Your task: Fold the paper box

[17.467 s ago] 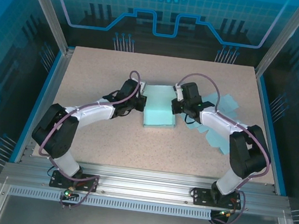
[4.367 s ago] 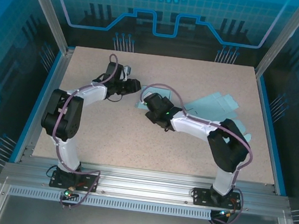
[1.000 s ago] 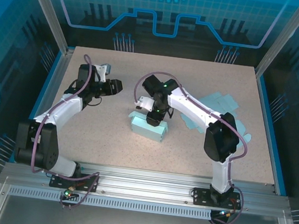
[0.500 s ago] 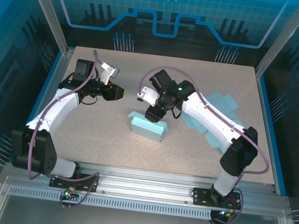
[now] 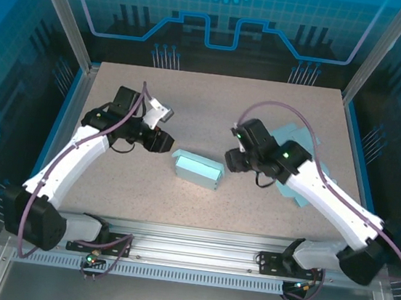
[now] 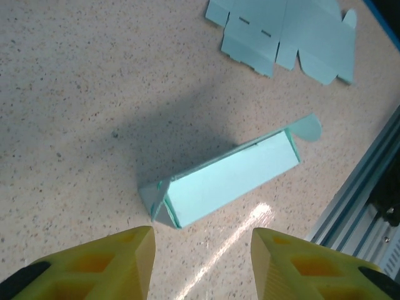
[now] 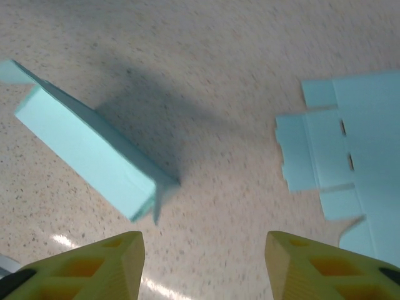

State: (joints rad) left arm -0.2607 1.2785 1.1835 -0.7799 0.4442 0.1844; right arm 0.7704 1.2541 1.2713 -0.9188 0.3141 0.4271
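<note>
Paper box [image 5: 197, 169] lies on the table [image 5: 145, 187] ahead of and between the left gripper [image 6: 200, 240] and right gripper [image 7: 204, 247], both jaws wide and empty; I'd tuck each open end squarely (one arm bracing), the left wrist view showing a rounded tab [image 6: 307, 127] beyond its jaws, unclear from overhead.

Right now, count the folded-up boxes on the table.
1: the folded box lies mid-table. Flat blanks on its right are unfolded, partly hidden under the right arm.
</note>
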